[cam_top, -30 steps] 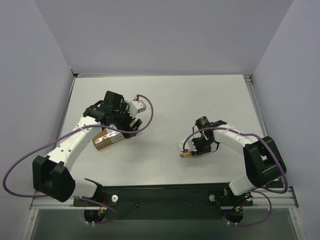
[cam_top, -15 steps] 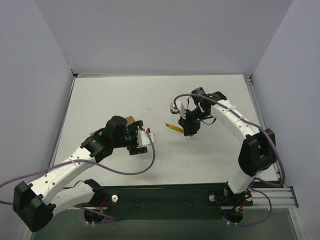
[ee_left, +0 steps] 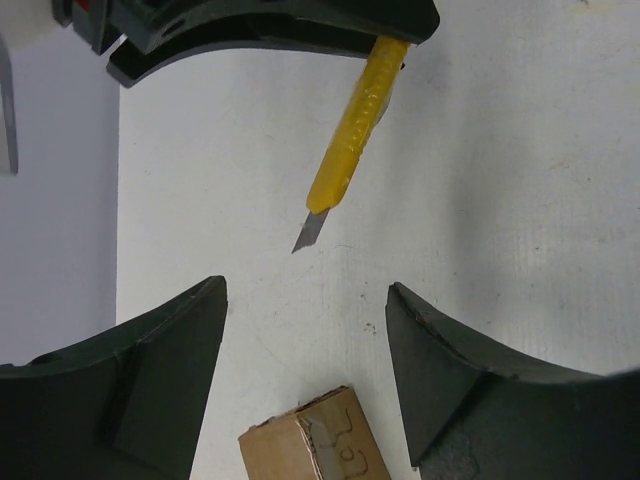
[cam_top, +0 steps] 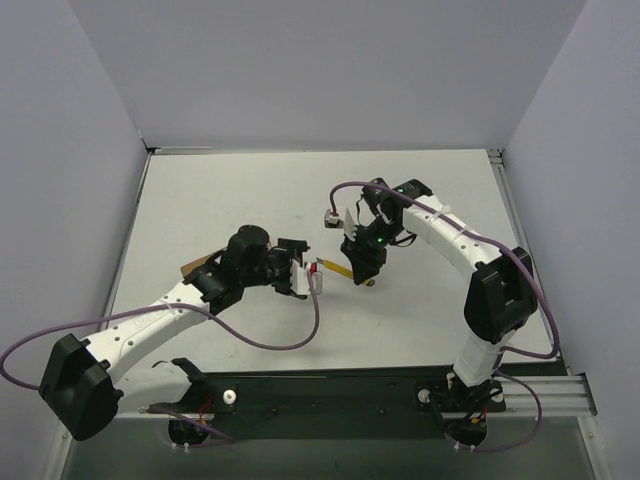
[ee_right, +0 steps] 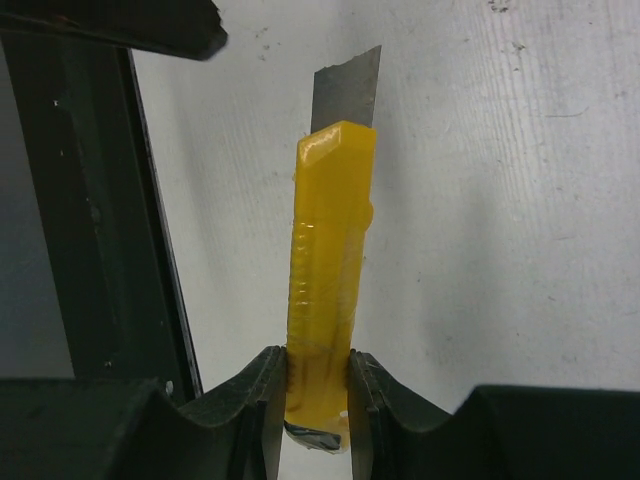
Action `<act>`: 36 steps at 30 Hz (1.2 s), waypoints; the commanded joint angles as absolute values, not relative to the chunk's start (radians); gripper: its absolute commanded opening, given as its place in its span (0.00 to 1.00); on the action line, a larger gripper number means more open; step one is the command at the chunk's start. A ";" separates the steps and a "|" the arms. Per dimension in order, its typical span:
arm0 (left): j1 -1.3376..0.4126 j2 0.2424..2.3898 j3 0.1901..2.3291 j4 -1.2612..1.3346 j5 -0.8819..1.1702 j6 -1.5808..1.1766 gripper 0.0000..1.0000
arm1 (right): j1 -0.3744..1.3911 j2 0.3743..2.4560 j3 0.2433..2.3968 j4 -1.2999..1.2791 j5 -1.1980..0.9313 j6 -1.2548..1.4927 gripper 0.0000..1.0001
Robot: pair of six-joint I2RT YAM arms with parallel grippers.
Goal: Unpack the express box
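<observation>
The right pincer [ee_right: 318, 385] is pressed together on the back end of the yellow knife [ee_right: 325, 280]. The blade is pushed out and points away from the wrist, toward the left arm. The knife is near the middle of the table [cam_top: 250, 190] (whether its tip touches the surface, I cannot tell). The left pincer [ee_left: 305, 345] is spread wide and holds nothing, and the blade tip is just in front of its opening.

The box [ee_left: 312, 452] lies on the table under the left wrist, behind the open fingers. The left wrist view shows only one corner of it, with a strip of tape and some writing on top. From above it is mostly hidden by the left arm, and only a brown edge shows.

I judge the task to be at an early step. The knife is already in hand, but the corner that shows looks still sealed, and I see no cut. What is left: bring the blade to the tape, cut along it, open the flaps and take out what is inside
</observation>
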State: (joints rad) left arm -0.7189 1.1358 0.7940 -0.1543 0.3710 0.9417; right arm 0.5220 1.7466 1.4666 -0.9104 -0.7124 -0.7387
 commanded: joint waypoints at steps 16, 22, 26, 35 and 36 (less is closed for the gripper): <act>-0.721 1.371 0.936 -0.074 0.574 1.250 0.57 | 0.584 1.756 1.568 -0.957 -0.764 -0.690 0.06; -0.726 1.403 0.910 0.012 0.476 1.308 0.35 | 0.584 1.756 1.571 -0.957 -0.756 -0.690 0.05; -0.727 1.416 0.913 0.002 0.416 1.312 0.13 | 0.586 1.759 1.574 -0.954 -0.758 -0.684 0.05; -0.703 1.321 1.038 -0.124 0.429 0.843 0.00 | 0.319 1.698 1.822 -0.931 -0.892 -0.485 0.61; -0.698 1.319 1.055 -0.133 0.449 0.787 0.00 | 0.290 1.698 1.841 -0.927 -0.922 -0.479 0.63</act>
